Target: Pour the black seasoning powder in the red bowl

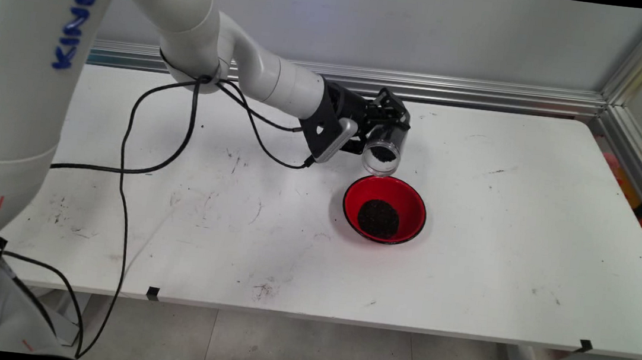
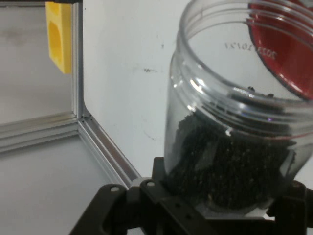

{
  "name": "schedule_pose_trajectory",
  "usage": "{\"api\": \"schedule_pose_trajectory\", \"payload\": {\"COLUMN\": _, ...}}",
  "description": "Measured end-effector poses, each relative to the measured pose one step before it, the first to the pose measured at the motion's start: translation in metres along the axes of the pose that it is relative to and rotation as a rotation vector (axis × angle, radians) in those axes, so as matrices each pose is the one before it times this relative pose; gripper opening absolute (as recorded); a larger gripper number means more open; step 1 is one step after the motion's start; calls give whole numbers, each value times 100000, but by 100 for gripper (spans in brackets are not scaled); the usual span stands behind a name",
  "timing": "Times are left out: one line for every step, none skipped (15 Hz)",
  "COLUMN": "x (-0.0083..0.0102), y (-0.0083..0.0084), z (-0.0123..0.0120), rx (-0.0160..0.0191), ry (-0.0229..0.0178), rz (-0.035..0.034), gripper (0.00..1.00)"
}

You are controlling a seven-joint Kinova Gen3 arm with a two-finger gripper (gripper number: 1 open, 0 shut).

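My gripper [image 1: 386, 128] is clamped round a clear plastic jar [image 1: 383, 151], one finger on each side of its body. In the hand view the black linkage rises from the bottom edge and closes against the jar's [image 2: 230, 142] lower wall.

The jar is tilted, its open mouth pointing down and toward the near side of the table [image 1: 498, 252]. Its mouth hangs just above the far rim of a red bowl [image 1: 384, 209], which has a dark rim line. From the main view I cannot tell whether the jar's lip touches the bowl or stands just clear of it.

Contents: dark, coarse granules [image 2: 230, 171] lie in the jar, piled against its lower side and reaching up to the threaded neck; a few specks sit at the lip. A round heap of the same dark stuff [image 1: 378, 218] lies in the bottom of the bowl.

In the hand view a piece of the red bowl [image 2: 288, 54] shows through and past the jar's mouth at upper right.

The bowl stands on the white table, right of centre, with scuffed bare surface all round it. Black cables [image 1: 182, 141] hang from my arm and trail over the table's left part. An aluminium rail [image 1: 426, 87] runs along the table's far edge, and a yellow block [image 2: 59, 35] sits beyond the corner.
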Motion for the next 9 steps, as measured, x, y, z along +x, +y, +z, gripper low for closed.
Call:
{"api": "schedule_pose_trajectory", "payload": {"x": -26, "y": -28, "z": 23, "rx": 400, "ry": -510, "rz": 962, "gripper": 0}}
{"api": "schedule_pose_trajectory", "payload": {"x": -20, "y": -52, "z": 43, "rx": 478, "ry": -534, "rz": 1128, "gripper": 0}}
{"api": "schedule_pose_trajectory", "payload": {"x": -18, "y": -52, "z": 34, "rx": 487, "ry": -550, "rz": 1066, "gripper": 0}}
{"api": "schedule_pose_trajectory", "payload": {"x": -7, "y": -41, "z": 24, "rx": 423, "ry": -460, "rz": 953, "gripper": 0}}
{"api": "schedule_pose_trajectory", "payload": {"x": -3, "y": -47, "z": 23, "rx": 512, "ry": -465, "rz": 1133, "gripper": 0}}
{"api": "schedule_pose_trajectory", "payload": {"x": 0, "y": -48, "z": 24, "rx": 517, "ry": -381, "rz": 1150, "gripper": 0}}
{"api": "schedule_pose_trajectory", "payload": {"x": 22, "y": -40, "z": 27, "rx": 462, "ry": -191, "rz": 1056, "gripper": 0}}
{"api": "schedule_pose_trajectory", "payload": {"x": 30, "y": -33, "z": 13, "rx": 513, "ry": -194, "rz": 1238, "gripper": 0}}
{"api": "schedule_pose_trajectory", "payload": {"x": 35, "y": -31, "z": 10, "rx": 512, "ry": -135, "rz": 1243, "gripper": 0}}
